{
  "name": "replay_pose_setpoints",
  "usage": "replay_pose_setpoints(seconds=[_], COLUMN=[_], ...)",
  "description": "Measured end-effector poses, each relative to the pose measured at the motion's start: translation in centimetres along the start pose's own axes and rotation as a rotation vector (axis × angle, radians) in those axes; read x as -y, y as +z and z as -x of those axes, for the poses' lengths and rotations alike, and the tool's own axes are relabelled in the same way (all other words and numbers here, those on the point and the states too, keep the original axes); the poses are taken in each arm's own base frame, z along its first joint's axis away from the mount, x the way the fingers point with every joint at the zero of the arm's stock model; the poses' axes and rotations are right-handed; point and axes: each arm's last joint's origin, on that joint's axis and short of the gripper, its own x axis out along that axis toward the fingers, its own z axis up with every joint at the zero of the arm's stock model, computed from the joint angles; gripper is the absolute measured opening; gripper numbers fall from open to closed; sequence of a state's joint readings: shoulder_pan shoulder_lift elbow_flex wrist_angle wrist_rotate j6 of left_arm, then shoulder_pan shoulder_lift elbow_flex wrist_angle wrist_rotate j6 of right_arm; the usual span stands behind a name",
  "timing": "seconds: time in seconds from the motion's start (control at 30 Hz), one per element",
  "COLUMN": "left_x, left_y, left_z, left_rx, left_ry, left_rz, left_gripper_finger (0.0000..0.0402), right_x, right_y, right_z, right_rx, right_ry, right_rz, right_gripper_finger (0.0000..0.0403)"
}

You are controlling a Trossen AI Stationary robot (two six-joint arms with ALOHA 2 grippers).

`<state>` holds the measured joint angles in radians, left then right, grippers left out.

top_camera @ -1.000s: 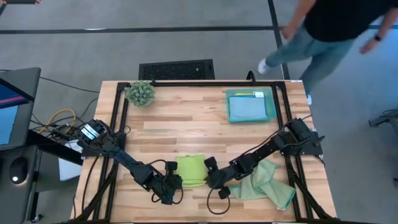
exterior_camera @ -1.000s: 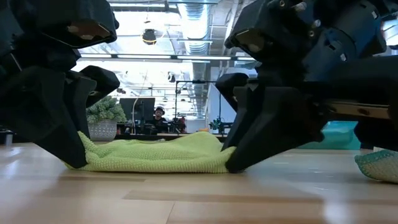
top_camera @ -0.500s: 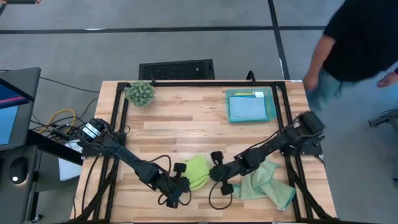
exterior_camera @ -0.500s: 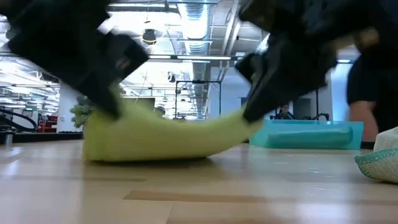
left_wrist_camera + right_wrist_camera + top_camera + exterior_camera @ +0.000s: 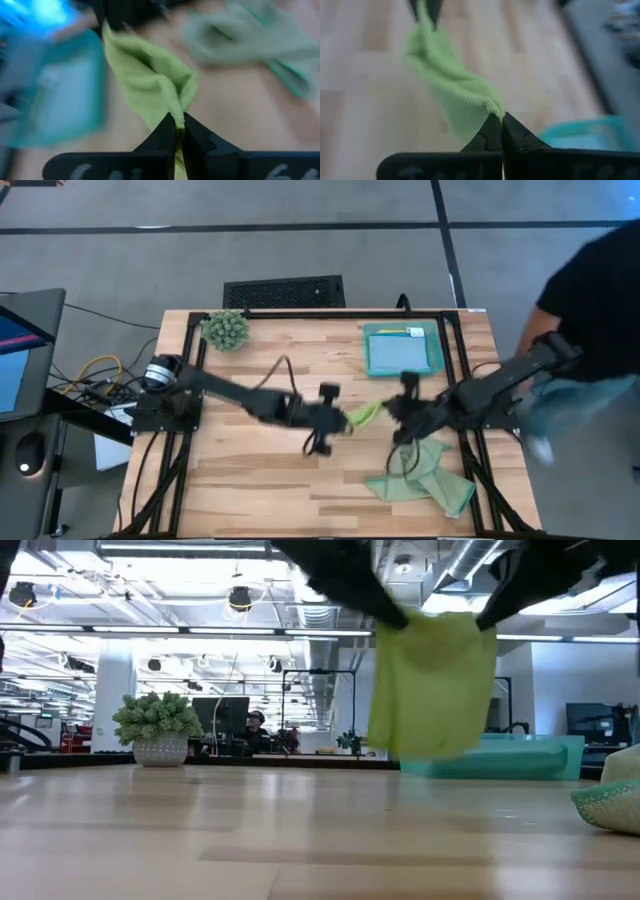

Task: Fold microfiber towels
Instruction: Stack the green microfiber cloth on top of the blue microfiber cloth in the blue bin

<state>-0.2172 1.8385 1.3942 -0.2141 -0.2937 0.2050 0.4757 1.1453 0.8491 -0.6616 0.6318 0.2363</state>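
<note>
You see lime green towel, plain. Pale sage towel, teal edge. Teal tray holds light blue cloth, yellow strip. Table light wood, striped planks. Plant green.

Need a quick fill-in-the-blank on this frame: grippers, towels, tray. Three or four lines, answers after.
1. Both grippers, left gripper and right gripper, are shut on the ____ towel.
2. That towel hangs ____ the table, not touching it.
3. The sage towel lies near the table's ____ edge, under the right arm.
4. The teal tray holds a ____ cloth.

Answers: lime green; above; front; light blue
</note>
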Motion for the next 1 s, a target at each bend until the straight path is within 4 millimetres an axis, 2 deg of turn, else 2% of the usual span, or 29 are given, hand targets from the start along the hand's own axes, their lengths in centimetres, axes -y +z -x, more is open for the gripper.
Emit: replay_pose_setpoints(seconds=[0.1,0.23,0.33,0.4,0.53,0.67,0.77,0.83,0.93,1.0], left_x=[-4.3,-10.4,-15.1,-17.4,-20.9,-24.2,-27.0,-28.7,-29.5,-28.9], left_y=[2.0,3.8,4.0,3.1,1.6,1.0,0.4,-0.6,-3.1,-4.3], left_z=[0.2,1.1,0.8,-0.7,-5.0,-8.5,-10.1,-11.0,-13.0,-14.2], left_rx=[0.059,0.127,0.175,0.169,0.212,0.208,0.212,0.168,0.053,-0.017], left_ry=[0.089,0.180,0.230,0.210,0.227,0.322,0.352,0.343,0.255,0.181], left_rz=[-0.041,-0.082,-0.092,-0.092,-0.207,-0.343,-0.352,-0.325,-0.276,-0.276], left_gripper_finger=[0.0001,0.0001,0.0000,0.0000,0.0000,0.0000,0.0000,0.0000,0.0000,0.0000], right_x=[2.9,6.8,9.6,11.2,13.9,16.5,19.0,20.2,21.1,20.8], right_y=[-0.5,-1.1,-1.9,-2.5,-3.9,-5.3,-6.5,-7.6,-8.8,-9.5], right_z=[1.7,3.4,4.0,3.9,3.4,1.3,0.3,-0.3,-0.8,-1.4], right_rx=[0.040,0.062,-0.002,-0.068,-0.219,-0.268,-0.259,-0.275,-0.300,-0.312], right_ry=[-0.133,-0.302,-0.431,-0.488,-0.581,-0.639,-0.710,-0.694,-0.627,-0.519], right_rz=[-0.039,-0.005,0.034,0.034,0.088,0.170,0.215,0.230,0.173,0.140], right_gripper_finger=[0.0003,0.0003,0.0003,0.0003,0.0003,0.0003,0.0004,0.0005,0.0006,0.0006])
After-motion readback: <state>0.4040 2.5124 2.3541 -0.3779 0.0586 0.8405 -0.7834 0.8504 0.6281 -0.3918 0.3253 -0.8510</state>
